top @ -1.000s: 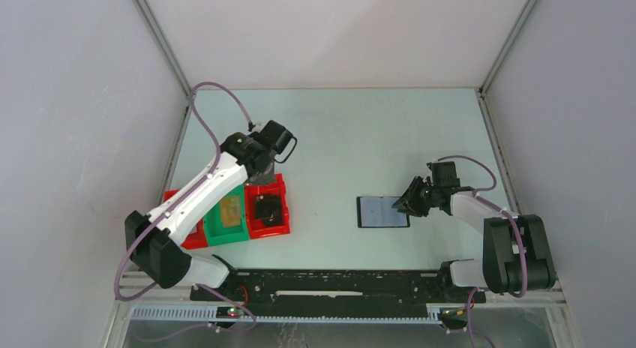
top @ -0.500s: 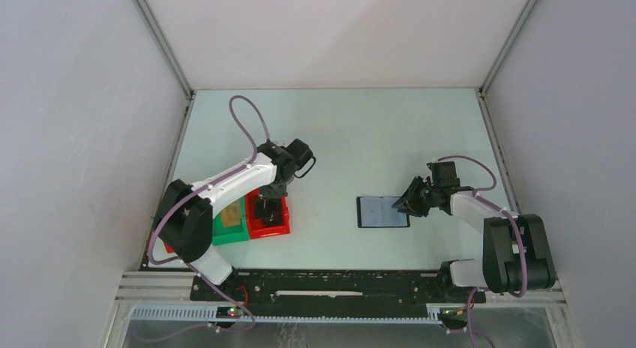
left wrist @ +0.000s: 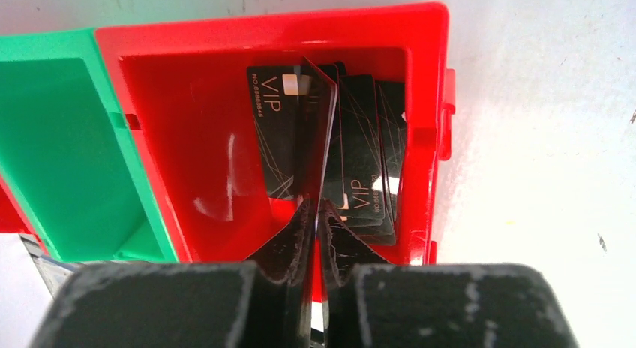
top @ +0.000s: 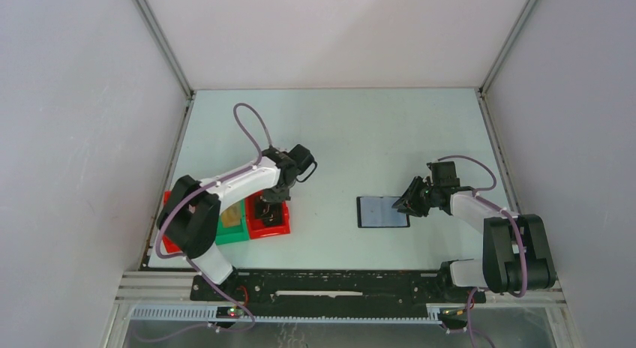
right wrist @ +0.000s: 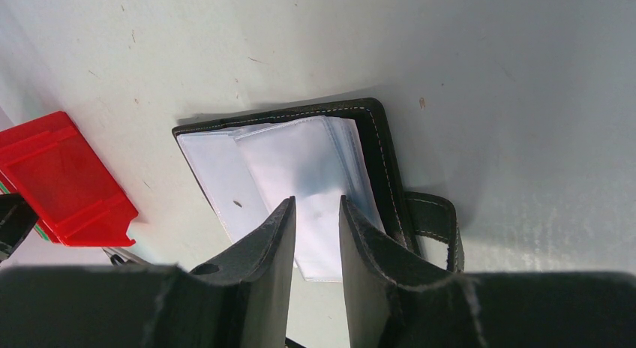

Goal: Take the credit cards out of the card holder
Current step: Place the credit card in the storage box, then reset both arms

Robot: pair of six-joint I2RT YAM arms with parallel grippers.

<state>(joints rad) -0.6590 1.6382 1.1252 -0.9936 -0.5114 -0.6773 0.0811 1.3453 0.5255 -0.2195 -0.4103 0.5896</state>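
Step in hand: judged to be drop-off, with one extracted card brought over the red tray (left wrist: 187, 160) and not yet laid down.
Left gripper (left wrist: 315, 213): jaws almost together, pinching the near end of a black card (left wrist: 319, 115) that stands on edge inside the tray.
Credit cards (left wrist: 364, 153): several black cards marked VIP lie flat on the tray floor, at 3 and 9 o'clock of the standing card. In the top view a tan card (top: 233, 213) lies in the green tray (left wrist: 67, 138).
Card holder (top: 382, 211): lies open on the table (top: 337, 130), well apart from the trays, at 3 o'clock of them.
Right gripper (right wrist: 316, 204): jaws partly apart and clamping nothing visible. It reaches the holder from 3 o'clock, tips over the clear sleeves (right wrist: 300, 157); whether they press down cannot be told.
Sleeves: look pale and see-through, and whether any card remains inside cannot be told.
Next move: the left jaws probably need to part so the card tips flat onto the others. The arm then lifts clear of the tray wall and heads toward 3 o'clock, while the right gripper steadies the holder.
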